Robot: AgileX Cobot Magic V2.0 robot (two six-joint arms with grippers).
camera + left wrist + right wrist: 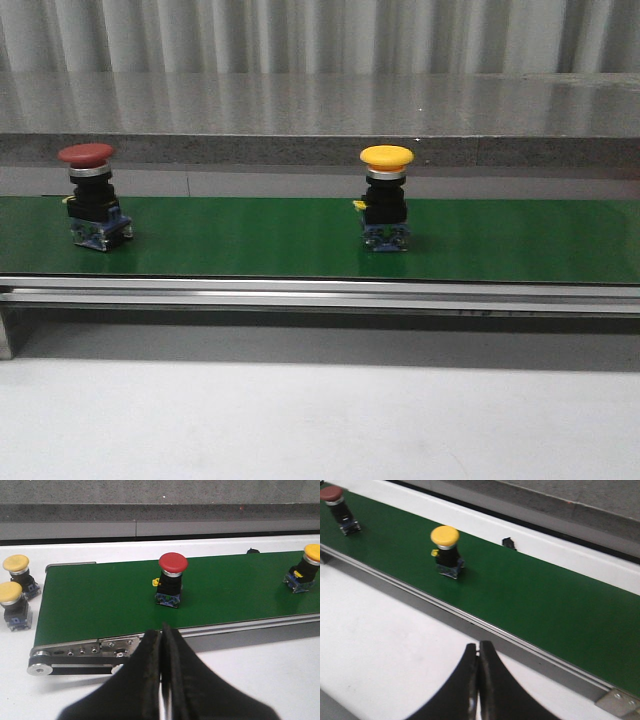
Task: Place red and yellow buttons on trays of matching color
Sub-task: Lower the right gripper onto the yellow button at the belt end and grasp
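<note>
A red button (88,195) stands upright on the green belt (250,240) at the left; it also shows in the left wrist view (171,579) and the right wrist view (337,509). A yellow button (386,195) stands on the belt near the middle, also seen in the left wrist view (305,567) and the right wrist view (446,549). My left gripper (162,632) is shut and empty, over the white table in front of the belt's edge. My right gripper (479,647) is shut and empty, also in front of the belt. No trays are in view.
Two more yellow buttons (17,570) (12,605) stand on the white table beyond the belt's end roller (40,667). A grey ledge (320,125) runs behind the belt. The belt's metal side rail (320,295) lies between grippers and buttons.
</note>
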